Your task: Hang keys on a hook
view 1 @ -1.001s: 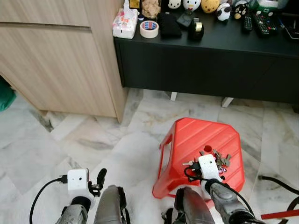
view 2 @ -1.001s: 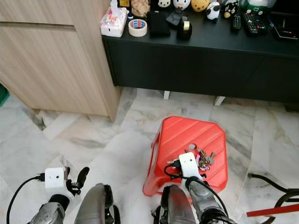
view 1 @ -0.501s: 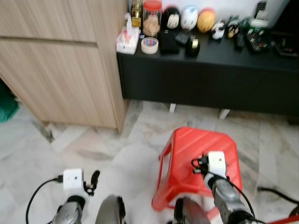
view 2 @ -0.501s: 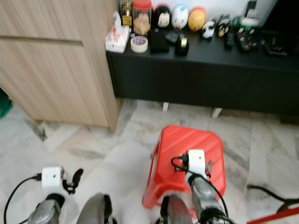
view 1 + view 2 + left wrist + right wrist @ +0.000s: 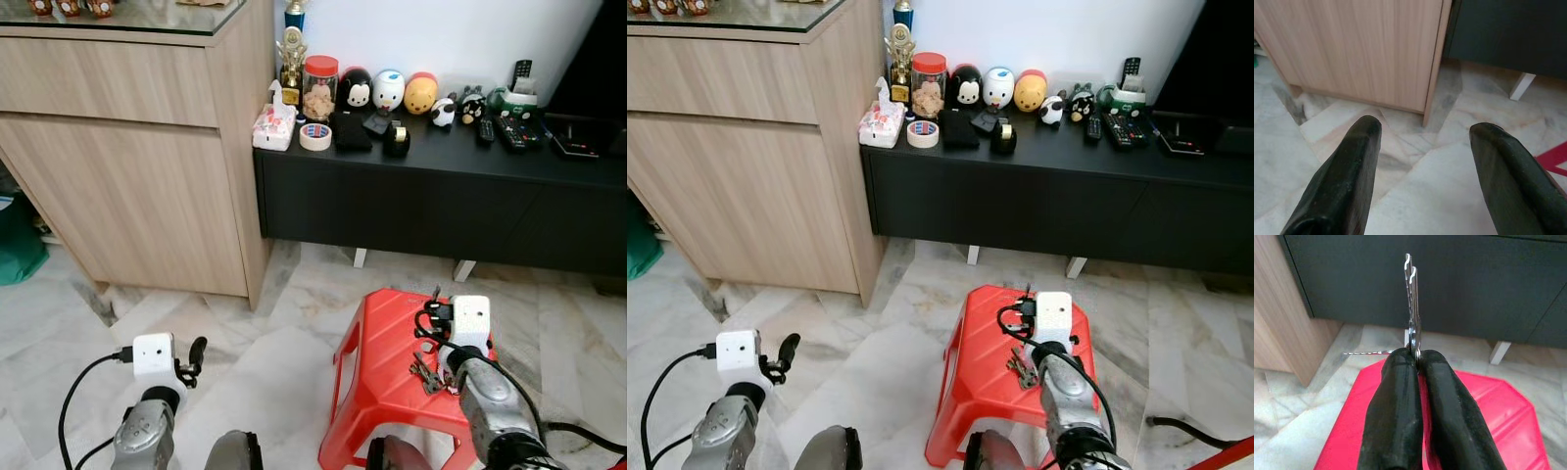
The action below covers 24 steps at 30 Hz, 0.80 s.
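A bunch of metal keys is pinched between the black fingers of my right gripper, which is shut on it. One key sticks up past the fingertips and another points sideways. From the head, the rest of the bunch dangles under my right wrist, just above the top of the red plastic stool. My left gripper hangs low on the left over the marble floor, open with nothing between its fingers.
A light wooden cabinet stands at the left. Behind the stool, a low black console carries a tissue pack, tape, a jar, figurines and remotes. A cable lies on the floor at the right.
The head view has tilted up, bringing the console top into sight. My right gripper has risen from the stool top with the keys, which now hang from it. The left arm has moved slightly up and across.
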Available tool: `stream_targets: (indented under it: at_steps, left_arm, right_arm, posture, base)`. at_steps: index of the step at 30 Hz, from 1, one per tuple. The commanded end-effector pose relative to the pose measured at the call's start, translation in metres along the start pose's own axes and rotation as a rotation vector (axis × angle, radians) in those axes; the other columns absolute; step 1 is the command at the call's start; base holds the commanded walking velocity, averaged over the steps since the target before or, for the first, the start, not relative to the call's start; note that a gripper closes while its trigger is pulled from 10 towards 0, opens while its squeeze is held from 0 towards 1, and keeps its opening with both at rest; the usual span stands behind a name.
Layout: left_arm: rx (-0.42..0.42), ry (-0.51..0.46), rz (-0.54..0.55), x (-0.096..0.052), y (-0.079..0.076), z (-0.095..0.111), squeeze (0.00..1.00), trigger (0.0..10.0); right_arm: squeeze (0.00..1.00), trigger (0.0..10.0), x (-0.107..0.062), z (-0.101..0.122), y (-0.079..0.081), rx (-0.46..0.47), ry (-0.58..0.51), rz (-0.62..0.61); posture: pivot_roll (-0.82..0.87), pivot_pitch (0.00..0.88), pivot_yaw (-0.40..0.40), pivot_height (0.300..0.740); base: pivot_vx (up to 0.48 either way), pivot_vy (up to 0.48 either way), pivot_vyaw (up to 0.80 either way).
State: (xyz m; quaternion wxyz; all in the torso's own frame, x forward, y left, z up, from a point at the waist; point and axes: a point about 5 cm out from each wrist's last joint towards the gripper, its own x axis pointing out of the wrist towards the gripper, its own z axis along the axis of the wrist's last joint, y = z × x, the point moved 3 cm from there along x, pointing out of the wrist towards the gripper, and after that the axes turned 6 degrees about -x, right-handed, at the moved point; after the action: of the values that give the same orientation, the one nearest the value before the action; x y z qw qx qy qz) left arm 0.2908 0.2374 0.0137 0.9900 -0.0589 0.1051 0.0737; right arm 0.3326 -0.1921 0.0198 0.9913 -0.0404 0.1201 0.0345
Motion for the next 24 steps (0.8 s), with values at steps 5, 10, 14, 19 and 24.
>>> stream_targets:
  at_steps: [5,10,14,19,24]
  left_arm:
    - [-0.009,0.065,0.019,-0.003,0.005,-0.018,0.00,10.0]
    - [-0.029,0.163,0.030,-0.011,0.008,-0.042,0.00,10.0]
    - [-0.045,0.249,0.003,-0.020,0.008,-0.061,0.00,10.0]
    - [-0.042,0.380,0.040,-0.039,0.016,-0.090,0.00,10.0]
    - [-0.047,0.470,0.080,-0.055,0.026,-0.108,0.00,10.0]
  right_arm:
    - [0.00,10.0,-0.013,-0.030,-0.014,0.044,0.116,-0.070]
    - [0.00,10.0,-0.027,-0.057,-0.014,0.068,0.229,-0.104]
    - [0.00,10.0,-0.030,-0.063,-0.013,0.100,0.249,-0.116]
    - [0.00,10.0,-0.034,-0.070,-0.014,0.114,0.279,-0.139]
    - [0.00,10.0,-0.034,-0.071,-0.009,0.128,0.270,-0.137]
  posture:
    - [0.03,0.000,-0.055,0.627]
    - [0.04,0.000,-0.053,0.627]
    - [0.05,0.000,-0.047,0.627]
    - [0.06,0.000,-0.042,0.627]
    - [0.05,0.000,-0.025,0.627]
  base:
    - [0.000,0.000,0.00]
    - [0.000,0.000,0.00]
    - [0.000,0.000,0.00]
    - [0.000,0.000,0.00]
    - [0.000,0.000,0.00]
